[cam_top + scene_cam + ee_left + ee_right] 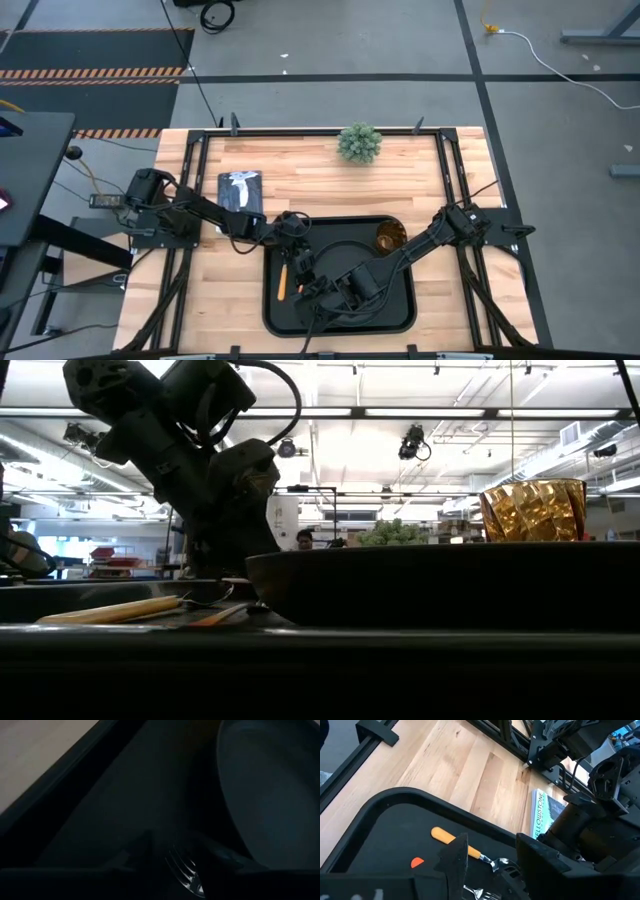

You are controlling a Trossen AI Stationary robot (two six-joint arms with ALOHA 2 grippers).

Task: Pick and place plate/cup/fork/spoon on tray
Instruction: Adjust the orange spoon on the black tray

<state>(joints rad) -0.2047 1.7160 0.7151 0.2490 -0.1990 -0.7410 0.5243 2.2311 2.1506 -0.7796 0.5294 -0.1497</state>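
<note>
Your left gripper (303,268) is low over the tray's (405,320) left half, just beside the plate (338,248) — fingers part-way apart, nothing visibly clamped between them. In the left wrist view silver tines lie on the tray floor right at the fingertips, plate rim (225,795) alongside.

Fork/spoon: in the right wrist view an orange handle (451,838) runs to a silver neck, with tines (485,895) showing close by and a second orange tip (417,863) near it. I cannot tell which handle belongs to the fork and which to the spoon. From above, one orange handle (282,281) lies at about 8 o'clock from the left gripper, long axis running 12-to-6, parallel to the tray's left wall.

The cup (389,237) sits in the tray's 1 o'clock corner, beside the plate.

Your right gripper (352,290) hovers over the tray's lower left part, fingers apart and empty.

Judgement: all four items appear to be on the tray (cutlery partly hidden under the arms). The relation that matters — the cutlery lies directly under the left jaws, so lift straight up; a sideways exit risks dragging a handle.
</note>
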